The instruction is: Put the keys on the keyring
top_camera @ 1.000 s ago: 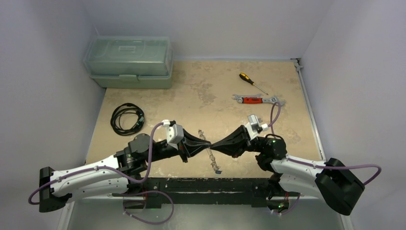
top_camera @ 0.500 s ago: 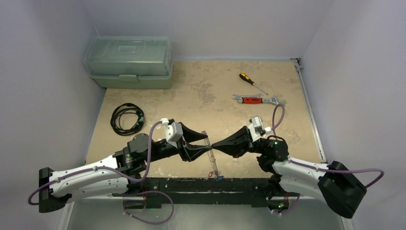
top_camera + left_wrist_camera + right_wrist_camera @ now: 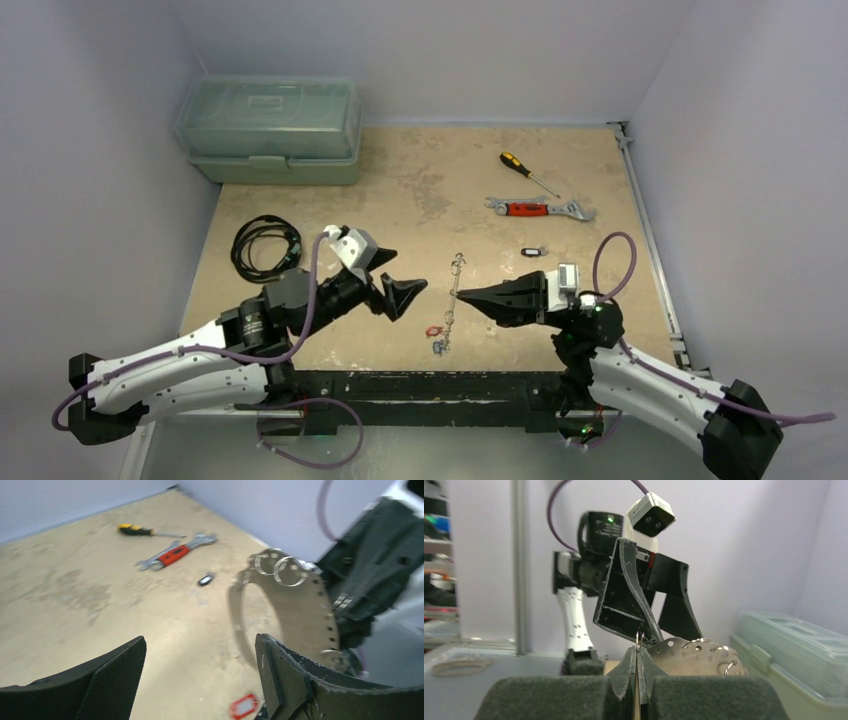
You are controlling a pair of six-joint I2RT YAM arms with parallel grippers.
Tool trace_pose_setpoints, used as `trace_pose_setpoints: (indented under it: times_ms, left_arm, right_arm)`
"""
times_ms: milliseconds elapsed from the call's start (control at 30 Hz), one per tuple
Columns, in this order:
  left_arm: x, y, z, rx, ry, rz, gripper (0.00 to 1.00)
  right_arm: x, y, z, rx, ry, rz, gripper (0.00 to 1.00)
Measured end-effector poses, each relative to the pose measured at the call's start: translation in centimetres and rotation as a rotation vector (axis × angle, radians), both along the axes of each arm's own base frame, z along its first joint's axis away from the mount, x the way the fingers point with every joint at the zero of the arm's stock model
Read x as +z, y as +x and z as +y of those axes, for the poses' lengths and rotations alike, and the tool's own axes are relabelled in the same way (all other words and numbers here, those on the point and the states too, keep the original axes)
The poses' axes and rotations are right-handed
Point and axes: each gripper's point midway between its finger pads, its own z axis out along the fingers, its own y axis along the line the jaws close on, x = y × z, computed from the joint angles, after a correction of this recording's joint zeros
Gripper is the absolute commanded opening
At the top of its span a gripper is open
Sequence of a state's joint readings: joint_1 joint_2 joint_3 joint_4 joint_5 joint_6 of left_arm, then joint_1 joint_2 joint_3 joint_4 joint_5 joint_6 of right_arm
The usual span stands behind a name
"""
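Observation:
The keyring (image 3: 457, 272), a thin silvery loop with a row of holes, is off the table and edge-on in the top view. My right gripper (image 3: 462, 295) is shut on its rim (image 3: 694, 655). A red-tagged key (image 3: 433, 330) and another small key (image 3: 440, 347) dangle at the loop's near end. The black-tagged key (image 3: 533, 252) lies alone on the table to the right. My left gripper (image 3: 402, 290) is open just left of the loop, with nothing between its fingers. In its wrist view the keyring (image 3: 320, 610) is ahead on the right and the red tag (image 3: 244, 706) is below.
A red-handled wrench (image 3: 540, 209) and a yellow-and-black screwdriver (image 3: 527, 172) lie at the back right. A coiled black cable (image 3: 265, 247) lies at the left. A green toolbox (image 3: 270, 130) stands in the back left corner. Walls close in three sides.
My left gripper has opened, let go of the keyring and pulled back to the left. My right gripper has drawn back to the right with the keyring still in it.

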State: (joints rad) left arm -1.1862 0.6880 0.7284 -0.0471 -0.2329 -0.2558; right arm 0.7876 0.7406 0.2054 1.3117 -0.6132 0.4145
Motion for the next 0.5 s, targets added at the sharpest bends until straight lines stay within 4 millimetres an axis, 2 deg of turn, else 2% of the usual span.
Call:
trace_pose_setpoints:
  times_ms: [133,267,500]
  left_arm:
    - [-1.4,2.7,1.6,0.186,0.105,0.043,0.87]
    - [-3.9,4.5,3.8,0.342,0.231,0.060,0.91]
    - [-4.5,5.7,5.9,0.470,0.289,0.040,0.90]
  right_arm:
    - [-0.6,1.7,-0.1,-0.122,-0.055,-0.027,0.00]
    - [-1.3,3.5,-0.2,-0.242,-0.120,-0.048,0.00]
    - [-3.0,5.6,0.3,-0.384,-0.206,-0.105,0.00]
